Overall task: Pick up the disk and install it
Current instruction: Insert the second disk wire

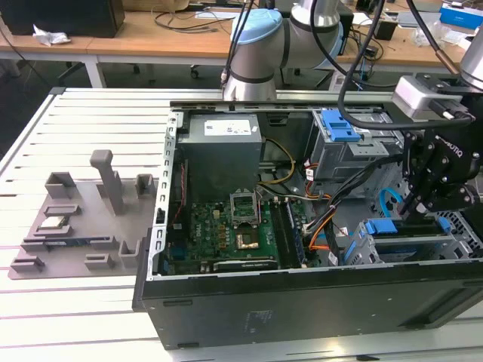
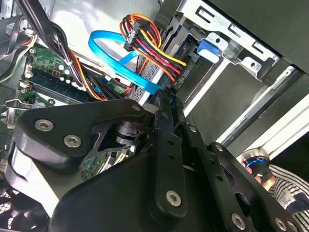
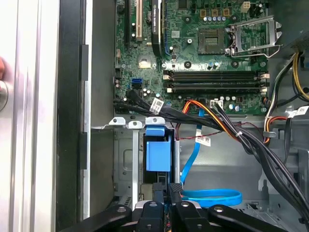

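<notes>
just above the grey metal cage — black gripper, fingers seemingly clenched on the disk, blue-framed.

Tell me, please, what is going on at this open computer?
A robot arm has its pincer down inside the open computer case, at the drive bays on the exterior view's right. The pincer sits right at the disk, whose blue carrier lies in the metal bay beside the motherboard. Whether the pincer grips the carrier cannot be told.
</notes>
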Controlling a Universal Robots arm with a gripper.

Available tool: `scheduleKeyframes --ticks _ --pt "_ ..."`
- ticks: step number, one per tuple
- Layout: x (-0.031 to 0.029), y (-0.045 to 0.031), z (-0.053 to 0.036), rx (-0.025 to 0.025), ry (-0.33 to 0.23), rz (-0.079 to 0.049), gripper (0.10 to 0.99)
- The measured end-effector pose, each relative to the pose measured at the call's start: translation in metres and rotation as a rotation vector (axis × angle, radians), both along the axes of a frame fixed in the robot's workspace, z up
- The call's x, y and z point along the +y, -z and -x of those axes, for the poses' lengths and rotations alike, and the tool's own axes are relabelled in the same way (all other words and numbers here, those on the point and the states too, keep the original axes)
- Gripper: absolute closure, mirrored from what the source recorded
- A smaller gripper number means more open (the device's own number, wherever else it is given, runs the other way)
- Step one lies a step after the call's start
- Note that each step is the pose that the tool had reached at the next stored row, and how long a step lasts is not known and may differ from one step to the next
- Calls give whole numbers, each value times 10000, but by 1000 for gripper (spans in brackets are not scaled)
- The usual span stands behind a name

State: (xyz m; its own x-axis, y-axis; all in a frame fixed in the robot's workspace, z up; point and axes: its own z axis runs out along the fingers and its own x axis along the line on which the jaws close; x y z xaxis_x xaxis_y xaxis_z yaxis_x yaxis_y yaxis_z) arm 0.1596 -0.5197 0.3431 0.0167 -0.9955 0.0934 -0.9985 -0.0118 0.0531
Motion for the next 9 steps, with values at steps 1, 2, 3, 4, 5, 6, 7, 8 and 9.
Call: scheduleKeyframes --ticks 1,2,3,4,5,6,7,8,9 --pt "0 1 -7 -2 -1 -1 925" --pt "0 1 -15 0 1 -3 925" --pt "-4 -9 -5 -22 0 -207 925" --pt "-43 41 -4 -22 0 -206 925" --pt "-43 44 -5 -22 1 -208 855" --pt "-42 25 -4 -22 1 -208 788" --pt "-38 -58 -5 -25 1 -206 788" --pt "-30 -128 -4 -29 1 -192 788" --pt "-23 -231 -4 -36 0 -175 871"
